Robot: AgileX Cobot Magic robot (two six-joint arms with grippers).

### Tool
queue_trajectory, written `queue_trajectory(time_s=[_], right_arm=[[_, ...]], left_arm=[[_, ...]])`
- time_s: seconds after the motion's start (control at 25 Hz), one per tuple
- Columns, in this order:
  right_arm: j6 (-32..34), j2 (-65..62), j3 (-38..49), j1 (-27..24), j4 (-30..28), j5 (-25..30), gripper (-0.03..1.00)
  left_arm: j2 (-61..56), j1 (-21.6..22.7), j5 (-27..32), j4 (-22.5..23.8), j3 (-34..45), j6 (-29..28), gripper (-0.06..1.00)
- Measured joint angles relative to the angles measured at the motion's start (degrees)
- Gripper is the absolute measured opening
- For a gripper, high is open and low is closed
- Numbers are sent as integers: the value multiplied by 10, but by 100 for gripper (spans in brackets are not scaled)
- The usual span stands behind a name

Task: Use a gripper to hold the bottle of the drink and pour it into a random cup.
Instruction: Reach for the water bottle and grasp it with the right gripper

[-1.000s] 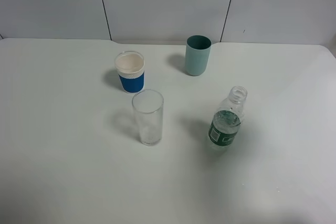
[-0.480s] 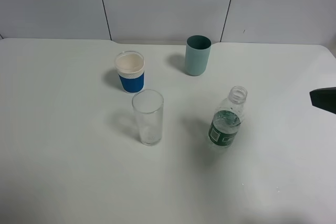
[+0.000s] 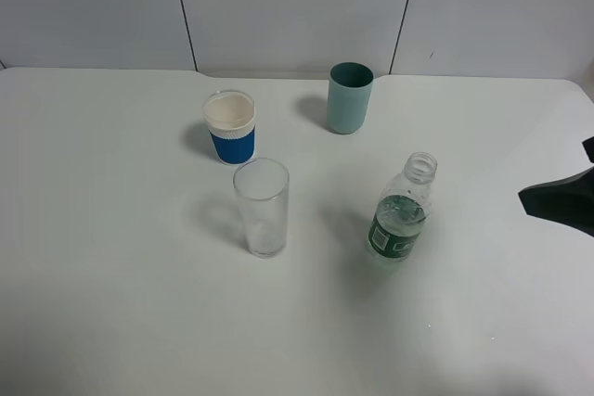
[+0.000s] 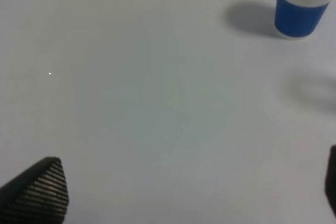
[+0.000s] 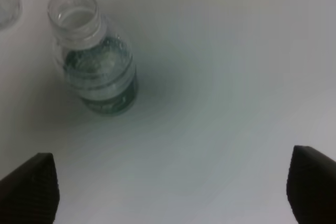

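We see the bottle point(image 3: 402, 210) standing upright on a white desk point(image 3: 111, 303), right of centre in the high view. It is small and made of clear plastic, with an open mouth, a dark green label around its middle and clear liquid inside. Nothing touches it.

To its left, at the centre of the frame and apart from it, stands the clear glass point(image 3: 262, 208). It is tall, straight-sided and upright.

The right hand point(image 3: 560, 199) shows at the right edge of the frame, level with the bottle, as a black pointed shape. It is well apart from the bottle, with bare desk between them. In its own wrist view we look down on the bottle's open mouth. Its two black fingers point(image 5: 31, 190) sit wide apart at opposite sides of the picture, holding nothing.

Beyond the glass, upper left of centre in the high view, stands a white paper cup point(image 3: 229, 126) with a blue sleeve. At upper centre stands a teal cup point(image 3: 349, 97), near the desk's far edge. Both are upright and apart from each other. A pale grey panelled wall point(image 3: 288, 6) runs across the top of the frame.

We find the left hand point(image 4: 184, 190) only in its own wrist view. Its dark fingertips are spread wide over bare desk and hold nothing, and the paper cup stands some way ahead.
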Motion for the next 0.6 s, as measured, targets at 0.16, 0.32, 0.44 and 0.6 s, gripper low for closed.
queue_trajectory(time_s=[0.16, 0.32, 0.44, 0.6], right_arm=[[-8, 39, 0, 0, -21, -1, 85], [-5, 62, 0, 26, -72, -1, 85], [6, 68, 0, 46, -102, -4, 85], [9, 73, 2, 77, -123, -24, 84]], left_arm=[[0, 0, 0, 0, 0, 0, 99], [0, 0, 0, 0, 0, 0, 99], [0, 0, 0, 0, 0, 0, 99], [0, 0, 0, 0, 0, 0, 99]])
